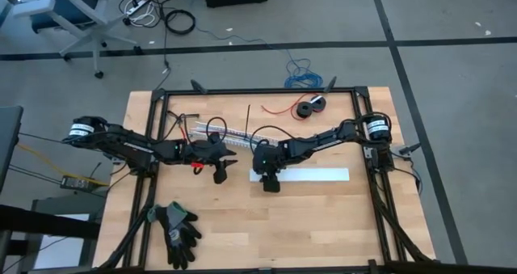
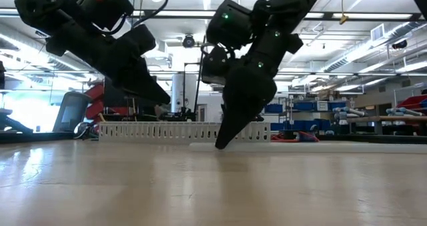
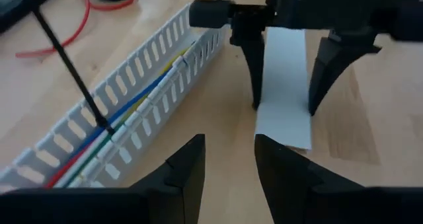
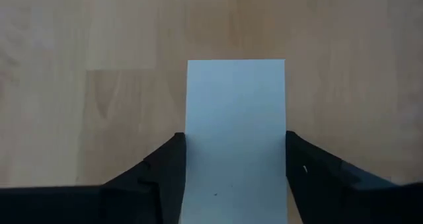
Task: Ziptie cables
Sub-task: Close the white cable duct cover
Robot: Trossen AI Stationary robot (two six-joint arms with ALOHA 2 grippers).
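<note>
The cables [image 3: 142, 102], blue, yellow, green and red wires, lie along the inside of a white slotted duct [image 3: 158, 59] [image 1: 230, 132] on the table. A black zip tie [image 3: 66, 59] slants across the duct's far wall. My left gripper [image 3: 229, 164] [image 1: 222, 167] hangs open above the table beside the duct, touching nothing. My right gripper [image 4: 234, 164] [image 1: 269, 177] is open and points down. Its fingers stand on either side of the end of a flat white strip [image 4: 236, 118] [image 1: 307, 175] that lies on the table. My right gripper comes from above, tips down at the table [image 2: 220, 145]. Its fingers [image 3: 256, 85] stand across the white strip's end [image 3: 284, 118], one at each long edge. I cannot tell whether they touch the edges. The strip lies flat on the table.
A red wire with a black round spool [image 1: 311, 106] lies at the table's far edge, and a blue wire coil [image 1: 299, 76] is on the floor beyond it. Black gloves [image 1: 178, 229] lie near the table's near left corner. A black frame [image 1: 355, 92] borders the table.
</note>
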